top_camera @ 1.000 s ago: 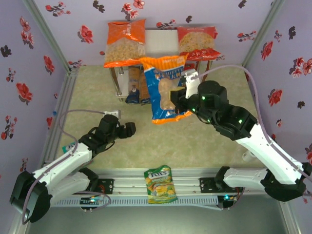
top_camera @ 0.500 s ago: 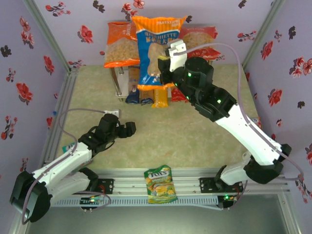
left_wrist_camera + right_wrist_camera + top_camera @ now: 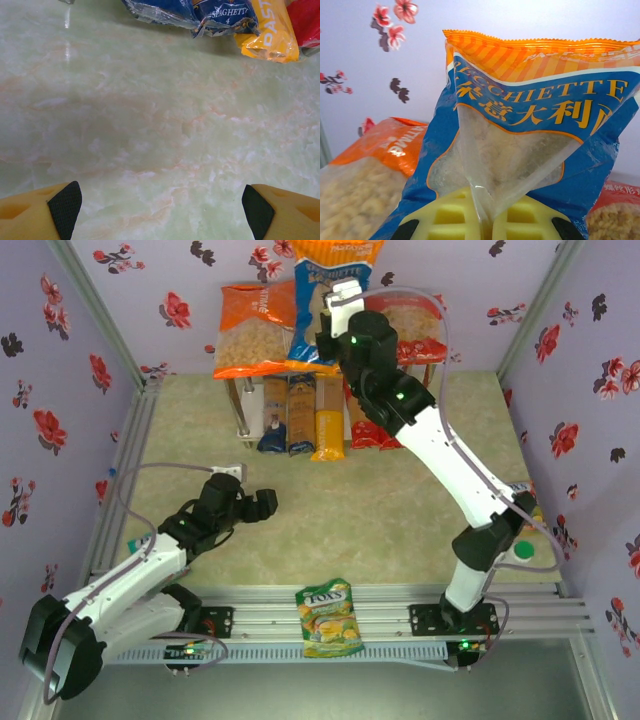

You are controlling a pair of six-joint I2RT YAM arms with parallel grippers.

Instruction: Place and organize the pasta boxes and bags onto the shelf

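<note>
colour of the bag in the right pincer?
The bag: blue, orange striped top, clear window. Clearest in right wrist view.

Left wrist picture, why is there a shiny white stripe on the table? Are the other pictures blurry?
Left wrist: that stripe is light bouncing off the glossy table; the left gripper at the bottom edge looks soft. Right wrist: the blue-and-orange bag is fairly sharp, the orange bag behind it fuzzy. Top external: even light, with shade under the shelf.

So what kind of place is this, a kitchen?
Probably a robot practice booth, not a real kitchen: flowered paper walls close it in, robot arms are bolted to a metal rail, and a little shelf holds an orange pasta bag.
</note>
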